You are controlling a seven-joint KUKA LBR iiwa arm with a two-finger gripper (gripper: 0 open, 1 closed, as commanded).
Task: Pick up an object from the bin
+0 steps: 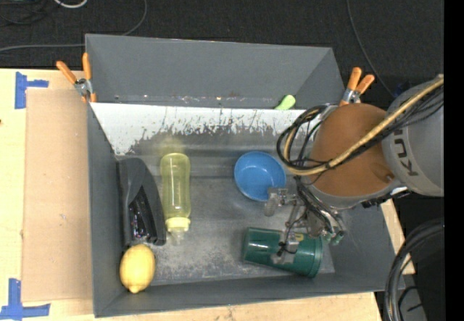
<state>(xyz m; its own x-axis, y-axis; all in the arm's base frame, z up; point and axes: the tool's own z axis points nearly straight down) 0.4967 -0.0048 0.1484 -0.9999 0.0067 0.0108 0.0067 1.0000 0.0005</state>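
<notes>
Where the tipped green cup [259, 247] lies in the bin [217, 80], the claw [292, 238] hangs, grip unclear.

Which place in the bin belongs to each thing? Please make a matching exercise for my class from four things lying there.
Things: 1 lemon; 2 blue bowl; 3 dark green cup; 4 black stapler.
Places: A along the left wall; B front right, beneath the gripper; C front left corner; D middle of the bin.
Pairs: 1-C, 2-D, 3-B, 4-A.
</notes>
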